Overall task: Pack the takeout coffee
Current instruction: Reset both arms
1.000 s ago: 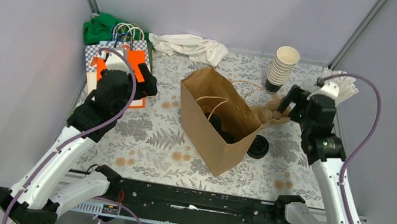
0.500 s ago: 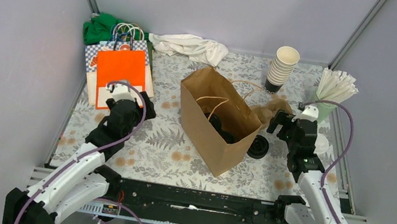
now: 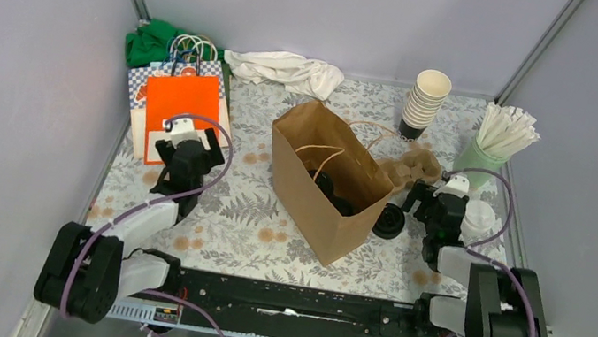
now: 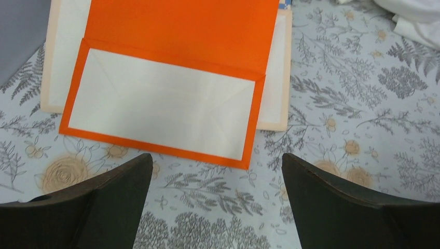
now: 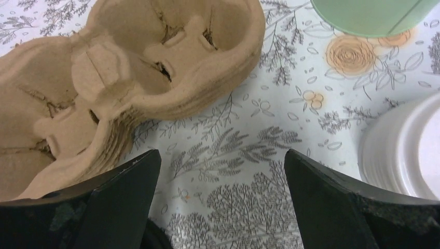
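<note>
The tall brown paper bag (image 3: 309, 197) stood open-mouthed at the middle of the flower-patterned bench (image 3: 235, 213), upright so cups could drop straight in. The small black takeout coffee cups with black lids (image 3: 334, 195) showed dark inside it, and what looked like one more cup (image 3: 388, 221) sat just beside it toward 4 o'clock. The left gripper (image 4: 215, 171) hung at 9 o'clock over an orange-and-white flat paper bag (image 4: 166, 109), jaws spread and empty. The right gripper (image 5: 222, 166), at 3 o'clock near the stack of moulded brown pulp cup carriers (image 5: 129, 78), was likewise spread on nothing. I judged both were parked clear.

Overhead from behind, two close wrist views
</note>
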Controlling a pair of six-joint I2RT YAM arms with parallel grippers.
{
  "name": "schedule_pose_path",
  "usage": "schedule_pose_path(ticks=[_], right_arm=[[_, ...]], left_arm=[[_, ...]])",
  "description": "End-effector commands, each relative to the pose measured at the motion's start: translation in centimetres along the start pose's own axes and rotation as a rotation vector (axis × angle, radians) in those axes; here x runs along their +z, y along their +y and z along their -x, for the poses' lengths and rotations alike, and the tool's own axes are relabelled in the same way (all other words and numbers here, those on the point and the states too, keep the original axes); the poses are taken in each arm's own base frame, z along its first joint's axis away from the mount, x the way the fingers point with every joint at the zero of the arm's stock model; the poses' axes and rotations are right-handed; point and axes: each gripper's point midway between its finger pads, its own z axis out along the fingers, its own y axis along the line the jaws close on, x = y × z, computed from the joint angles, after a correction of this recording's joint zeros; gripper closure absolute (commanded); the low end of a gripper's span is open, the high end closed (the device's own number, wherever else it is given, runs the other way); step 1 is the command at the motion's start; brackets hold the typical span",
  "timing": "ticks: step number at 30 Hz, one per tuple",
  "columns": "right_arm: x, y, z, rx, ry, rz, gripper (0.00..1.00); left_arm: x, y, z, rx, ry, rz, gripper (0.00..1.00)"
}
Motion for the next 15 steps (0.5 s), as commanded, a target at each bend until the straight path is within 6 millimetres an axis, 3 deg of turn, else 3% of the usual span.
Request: schedule_pose_path(ticks=[1, 6, 11, 15], right_arm=[[1.9, 0.8, 5.9, -0.016, -0.225, 0.021, 0.04], [3.2, 1.2, 6.3, -0.089, -0.209, 0.036, 0.04], [3.0, -0.3, 5.5, -0.053, -0.326, -0.024, 0.01], [4.2, 0.0, 5.0, -0.064, -0.245, -0.019, 0.00]], left_arm=[[1.6, -1.2, 3.5, -0.052, -0.166, -0.029, 0.01], [2.4, -1.4, 3.9, 0.072, -0.198, -0.038, 0.01], [2.3, -0.3, 1.2, 0.060, -0.231, -0.064, 0.01], [2.8, -1.9, 1.4, 0.174, -0.257, -0.163, 0.01]])
